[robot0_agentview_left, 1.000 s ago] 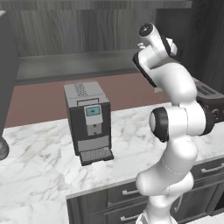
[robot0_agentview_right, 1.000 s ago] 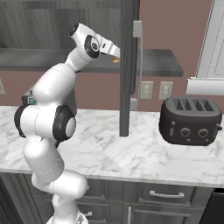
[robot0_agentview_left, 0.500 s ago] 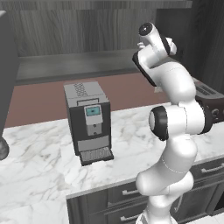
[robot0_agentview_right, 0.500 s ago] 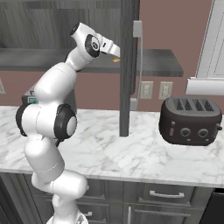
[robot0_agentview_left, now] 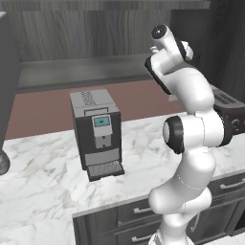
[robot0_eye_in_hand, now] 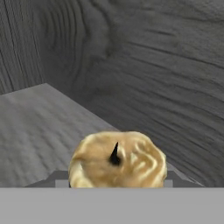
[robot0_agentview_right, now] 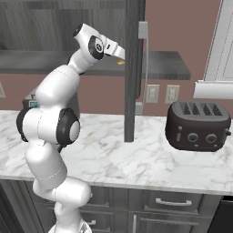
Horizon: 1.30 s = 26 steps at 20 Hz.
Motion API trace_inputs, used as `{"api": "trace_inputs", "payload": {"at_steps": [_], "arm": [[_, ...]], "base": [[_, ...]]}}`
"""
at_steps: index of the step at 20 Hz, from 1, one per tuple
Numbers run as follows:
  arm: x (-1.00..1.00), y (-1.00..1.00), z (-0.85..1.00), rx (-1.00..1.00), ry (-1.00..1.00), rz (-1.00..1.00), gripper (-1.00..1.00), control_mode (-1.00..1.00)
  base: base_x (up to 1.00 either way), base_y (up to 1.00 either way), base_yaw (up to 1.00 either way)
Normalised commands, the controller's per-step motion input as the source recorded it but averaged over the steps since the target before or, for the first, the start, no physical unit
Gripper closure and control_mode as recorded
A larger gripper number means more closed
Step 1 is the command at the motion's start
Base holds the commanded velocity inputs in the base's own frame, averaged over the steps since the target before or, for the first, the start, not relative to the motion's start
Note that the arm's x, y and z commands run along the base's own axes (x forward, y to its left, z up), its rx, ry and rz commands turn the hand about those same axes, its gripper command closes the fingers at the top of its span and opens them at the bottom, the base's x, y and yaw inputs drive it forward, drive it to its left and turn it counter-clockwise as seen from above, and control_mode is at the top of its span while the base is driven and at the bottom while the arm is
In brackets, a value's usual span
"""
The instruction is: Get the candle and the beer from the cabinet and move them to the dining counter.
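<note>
The candle [robot0_eye_in_hand: 118, 159], a stubby pale-yellow lump with a dark wick, sits low in the hand view between my two fingertips. My gripper [robot0_eye_in_hand: 113, 181] is shut on the candle, with a finger pressed to each side of it. From the right base, the gripper [robot0_agentview_right: 117, 53] reaches into the open dark wood-grain cabinet [robot0_agentview_right: 45, 63] just above its shelf, and a bit of the yellow candle [robot0_agentview_right: 120, 61] shows at its tip. In the left base view my wrist [robot0_agentview_left: 184, 48] points into the cabinet [robot0_agentview_left: 95, 33]. The beer and the dining counter are out of view.
The cabinet's open door [robot0_agentview_right: 133, 68] with its silver bar handle [robot0_agentview_right: 143, 63] stands edge-on just right of the gripper. Below lie the marble worktop [robot0_agentview_right: 136, 159], a dark coffee machine [robot0_agentview_left: 98, 134] and a black toaster [robot0_agentview_right: 198, 125].
</note>
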Motion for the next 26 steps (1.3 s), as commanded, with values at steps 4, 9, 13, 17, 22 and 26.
{"api": "trace_inputs", "payload": {"at_steps": [4, 9, 13, 17, 22, 26], "arm": [[0.0, 0.0, 0.0, 0.0, 0.0, 0.0, 1.0, -1.0], [-0.07, 0.0, 0.0, 0.0, 0.0, 0.0, 1.0, -1.0], [-0.17, 0.16, 0.0, 0.0, 0.0, 0.0, 1.0, -1.0], [-0.28, 0.31, 0.0, 0.0, 0.0, 0.0, 1.0, -1.0], [-0.42, 0.57, 0.0, 0.0, 0.0, -0.06, 1.0, -1.0], [-0.51, 0.69, 0.0, 0.0, 0.0, -0.1, 1.0, -1.0]], "base": [[0.0, 0.0, 0.0], [0.0, 0.0, 0.0], [0.0, 0.0, 0.0], [0.0, 0.0, 0.0], [0.0, 0.0, 0.0], [0.0, 0.0, 0.0]]}}
